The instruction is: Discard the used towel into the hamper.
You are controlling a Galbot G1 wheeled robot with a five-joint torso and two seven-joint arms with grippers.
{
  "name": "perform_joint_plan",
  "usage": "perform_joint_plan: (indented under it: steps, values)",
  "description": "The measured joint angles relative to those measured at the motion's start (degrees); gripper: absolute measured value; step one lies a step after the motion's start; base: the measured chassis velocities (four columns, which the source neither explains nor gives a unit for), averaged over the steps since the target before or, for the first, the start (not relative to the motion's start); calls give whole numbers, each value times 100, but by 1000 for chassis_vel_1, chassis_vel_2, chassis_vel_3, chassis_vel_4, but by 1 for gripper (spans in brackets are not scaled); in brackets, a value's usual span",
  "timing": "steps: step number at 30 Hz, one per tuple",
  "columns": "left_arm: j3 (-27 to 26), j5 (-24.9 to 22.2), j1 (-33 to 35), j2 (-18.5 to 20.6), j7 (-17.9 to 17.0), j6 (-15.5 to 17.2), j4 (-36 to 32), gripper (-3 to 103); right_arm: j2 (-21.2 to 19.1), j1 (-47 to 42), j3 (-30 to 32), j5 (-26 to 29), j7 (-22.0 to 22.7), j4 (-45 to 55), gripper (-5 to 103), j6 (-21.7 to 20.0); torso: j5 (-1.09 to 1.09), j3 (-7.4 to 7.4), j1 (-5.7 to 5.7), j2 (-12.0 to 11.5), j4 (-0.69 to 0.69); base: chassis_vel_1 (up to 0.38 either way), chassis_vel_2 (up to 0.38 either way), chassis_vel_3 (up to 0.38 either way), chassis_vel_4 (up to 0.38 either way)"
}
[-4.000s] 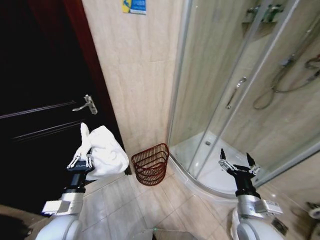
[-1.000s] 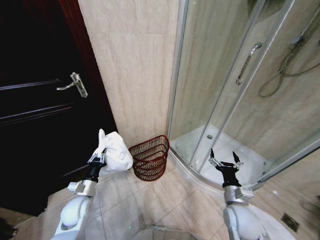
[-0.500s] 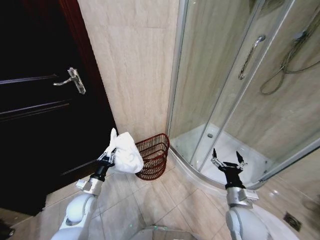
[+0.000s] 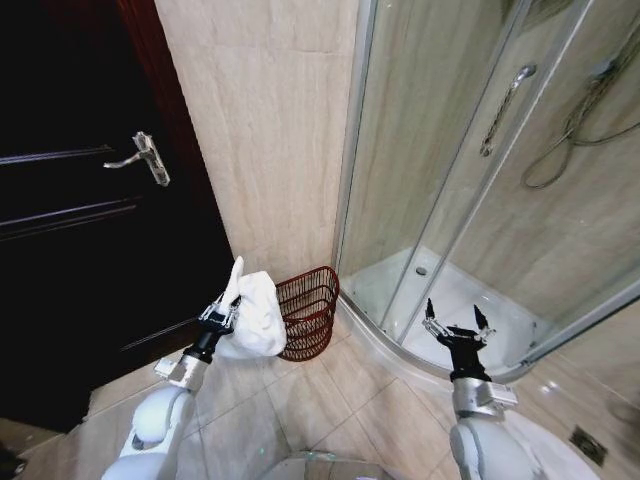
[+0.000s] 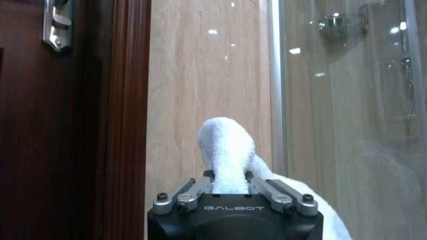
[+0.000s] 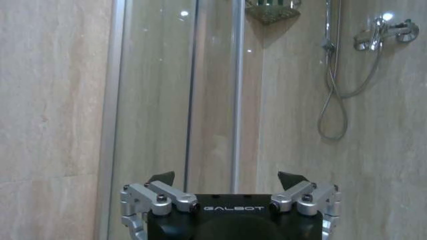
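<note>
The left gripper (image 4: 222,315) has carried the towel (image 4: 255,318) rightward; it now overlaps the near rim of the hamper (image 4: 312,305), which stands on the floor against the tiled wall (image 4: 270,150), beside the shower enclosure (image 4: 470,180). Right gripper (image 4: 455,328) idle, fingers spread, empty.

Left wrist: fingers clamped on a towel fold (image 5: 229,150).

Right wrist: jaws open on nothing.

Advice: get the bulk over the opening before release, since the drape could snag the rim.
</note>
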Motion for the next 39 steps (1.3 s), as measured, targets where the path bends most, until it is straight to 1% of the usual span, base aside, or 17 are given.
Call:
perform_joint_plan:
  steps: [1,3,5,7,14,19,21,25,26,28,29,30,33,34,37,38,39]
  values:
    - [0,0,0,0,0,0,0,16,0,0,0,0,0,0,100,0,0,0,0,0,0,-85,70,95,-80]
    - [1,9,-1,0,-2,1,-10,10,-11,-40,19,20,15,-6,100,39,0,5,4,7,0,-88,77,90,-83]
    - [1,10,0,-1,-4,1,-12,10,-12,-50,19,26,23,-10,100,48,1,6,6,9,-1,-69,80,91,-78]
    - [-1,13,16,-5,-3,0,-13,6,-14,-56,14,41,29,-19,100,72,0,10,9,15,-1,-70,56,68,-76]
    - [-22,14,57,-9,26,-19,-33,6,-14,-40,-15,55,25,-25,100,107,0,14,10,27,1,-13,13,9,-18]
    - [41,-21,-62,124,290,-31,2,6,-14,-22,-26,48,22,-56,100,126,0,19,13,35,0,0,0,0,0]
    - [113,-13,-152,189,304,-11,40,6,-14,-25,-26,44,21,-76,100,142,0,20,14,37,1,0,0,0,0]
    - [412,39,-635,418,313,194,131,6,-15,-56,-2,38,15,-103,100,164,0,23,18,39,0,0,0,0,0]
    - [412,39,-635,418,313,194,131,6,-15,-56,-2,38,15,-103,100,164,0,23,18,39,0,0,0,0,0]
    - [742,31,-1000,581,302,375,172,6,-19,-59,29,35,-2,-113,100,167,0,25,18,42,1,0,0,0,0]
    - [1009,18,-1248,670,256,475,216,6,-14,-45,40,30,-5,-125,100,168,0,25,18,43,-1,0,0,0,0]
    - [1009,18,-1248,670,256,475,216,6,-14,-45,40,30,-5,-125,100,168,0,25,18,43,-1,0,0,0,0]
    - [1698,-81,-2075,823,105,687,481,6,21,-11,86,-2,-4,-139,100,172,1,27,19,45,0,0,0,0,0]
    - [1698,-81,-2075,823,105,687,481,6,21,-11,86,-2,-4,-139,100,172,1,27,19,45,0,0,0,0,0]
    - [2259,-115,-3004,854,23,744,1061,6,62,-38,140,-21,9,-97,100,171,1,28,20,47,-1,0,0,0,0]
    - [2259,-115,-3004,854,23,744,1061,6,62,-38,140,-21,9,-97,100,171,1,28,20,47,-1,0,0,0,0]
    - [2432,-118,-3264,836,-20,725,1336,6,74,-63,155,-24,13,-76,100,172,2,28,20,48,-2,0,0,0,0]
